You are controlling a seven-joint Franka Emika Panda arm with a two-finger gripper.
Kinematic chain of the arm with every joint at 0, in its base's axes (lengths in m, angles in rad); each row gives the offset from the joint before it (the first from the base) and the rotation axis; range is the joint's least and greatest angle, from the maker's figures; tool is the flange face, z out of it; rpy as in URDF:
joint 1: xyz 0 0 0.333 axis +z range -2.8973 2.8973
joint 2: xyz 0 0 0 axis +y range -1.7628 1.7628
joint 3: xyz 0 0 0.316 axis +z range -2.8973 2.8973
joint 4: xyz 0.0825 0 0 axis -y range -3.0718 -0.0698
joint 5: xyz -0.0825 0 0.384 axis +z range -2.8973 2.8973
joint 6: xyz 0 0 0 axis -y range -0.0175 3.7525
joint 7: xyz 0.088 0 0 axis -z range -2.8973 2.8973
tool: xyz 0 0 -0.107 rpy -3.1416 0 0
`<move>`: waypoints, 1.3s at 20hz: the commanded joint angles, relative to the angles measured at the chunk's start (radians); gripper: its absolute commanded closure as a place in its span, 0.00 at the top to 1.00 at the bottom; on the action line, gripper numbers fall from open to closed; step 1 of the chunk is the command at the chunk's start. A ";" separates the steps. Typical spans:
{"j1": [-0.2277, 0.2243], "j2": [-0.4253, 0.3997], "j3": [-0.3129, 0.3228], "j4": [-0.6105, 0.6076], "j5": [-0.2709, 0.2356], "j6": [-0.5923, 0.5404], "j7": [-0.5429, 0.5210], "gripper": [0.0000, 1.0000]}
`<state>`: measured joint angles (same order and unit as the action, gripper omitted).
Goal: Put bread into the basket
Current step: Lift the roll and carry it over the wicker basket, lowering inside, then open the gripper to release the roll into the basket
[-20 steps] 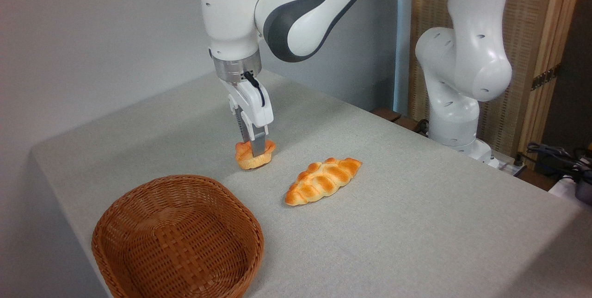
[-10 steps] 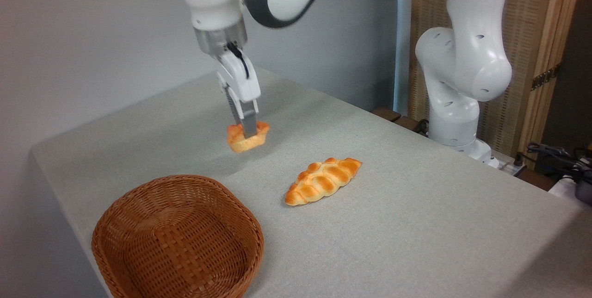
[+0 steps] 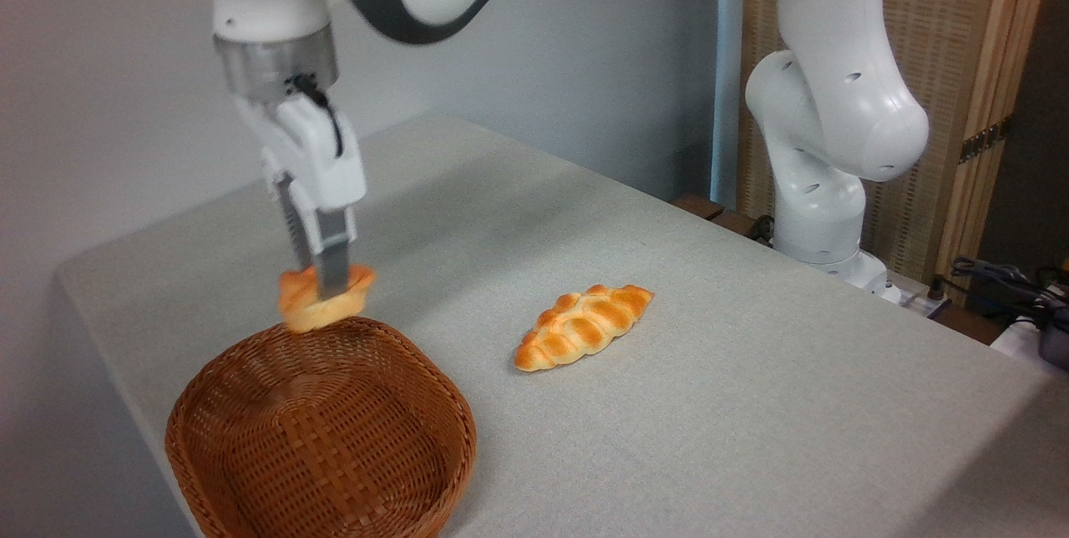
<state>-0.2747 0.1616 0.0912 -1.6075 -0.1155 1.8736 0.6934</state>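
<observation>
The bread (image 3: 311,308), a small golden-orange bun, hangs in the air with my gripper (image 3: 327,287) shut on it from above. It is squeezed between the fingers and sits just over the far rim of the basket (image 3: 250,350). The basket is a shallow reddish-brown wicker oval at the table's front left, with nothing inside it. The near finger (image 3: 332,258) covers the middle of the bun.
A longer braided oval loaf (image 3: 583,325) lies on the grey table (image 3: 710,404) to the right of the basket. The arm's white base (image 3: 823,179) stands at the back right, with cables (image 3: 1010,283) beyond the table's right edge.
The gripper has lifted the bun off the table and carried it left and toward the front, from mid-table to just above the basket's far rim. The loaf and basket have stayed put.
</observation>
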 commanded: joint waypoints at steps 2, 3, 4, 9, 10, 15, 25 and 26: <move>0.012 0.093 -0.008 0.052 0.017 0.111 -0.003 0.59; 0.012 0.105 -0.008 0.052 0.031 0.124 -0.003 0.67; 0.012 0.121 -0.010 0.051 0.045 0.127 -0.005 0.75; 0.012 0.197 -0.037 0.052 0.118 0.180 -0.014 0.94; 0.012 0.202 -0.039 0.052 0.120 0.191 -0.014 0.97; 0.014 0.199 -0.039 0.057 0.109 0.191 -0.025 1.00; 0.043 0.170 -0.036 0.093 0.094 0.142 -0.032 1.00; 0.073 0.158 -0.045 0.109 0.077 0.078 -0.032 1.00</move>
<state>-0.2605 0.3516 0.0597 -1.5457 -0.0115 2.0568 0.6797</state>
